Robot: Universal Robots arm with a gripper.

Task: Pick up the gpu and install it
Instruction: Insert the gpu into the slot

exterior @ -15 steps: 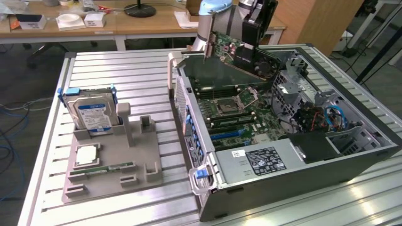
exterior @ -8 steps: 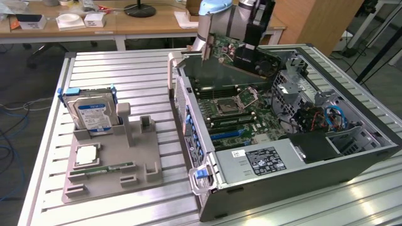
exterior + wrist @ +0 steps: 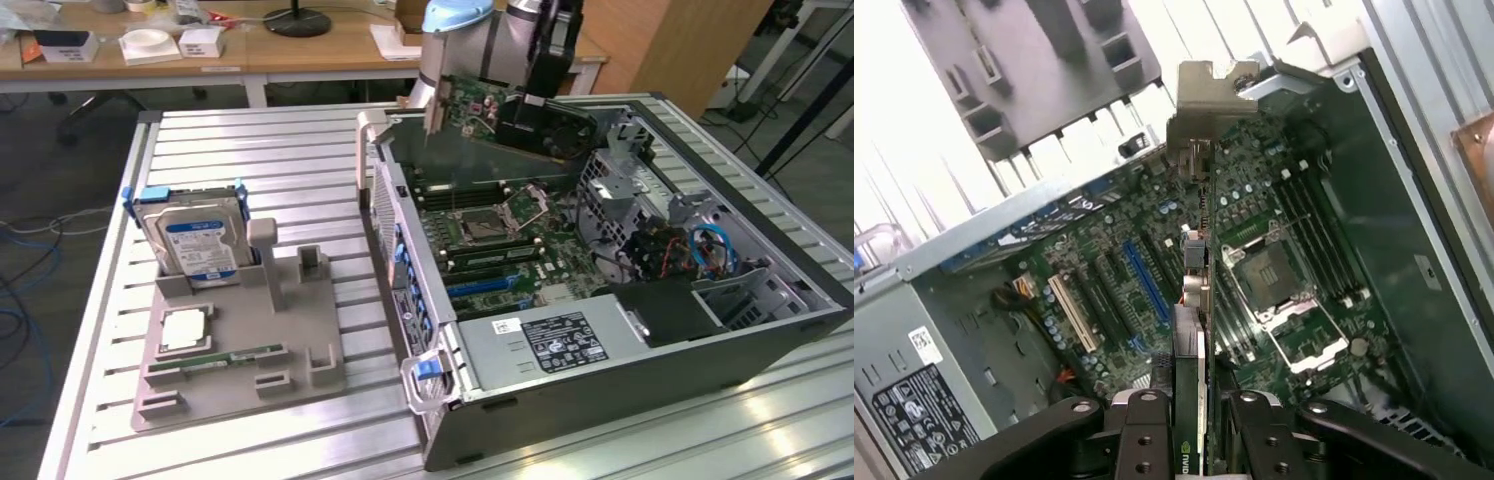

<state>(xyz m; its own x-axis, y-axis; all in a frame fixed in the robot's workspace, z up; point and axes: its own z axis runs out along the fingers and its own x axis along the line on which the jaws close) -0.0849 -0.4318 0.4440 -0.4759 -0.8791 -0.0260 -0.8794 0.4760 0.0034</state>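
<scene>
Clamped in the gripper (image 3: 1192,425), fingers (image 3: 1144,430) pressed on both faces: the gpu (image 3: 1194,290). Held on edge above the open computer case (image 3: 747,350), over the far end of the motherboard (image 3: 521,250) inside that case, silver bracket (image 3: 1209,85) out toward the case's rear wall. Beside the case, on the exterior view's left: a hard drive (image 3: 194,240) standing in a grey holder (image 3: 240,350).
</scene>
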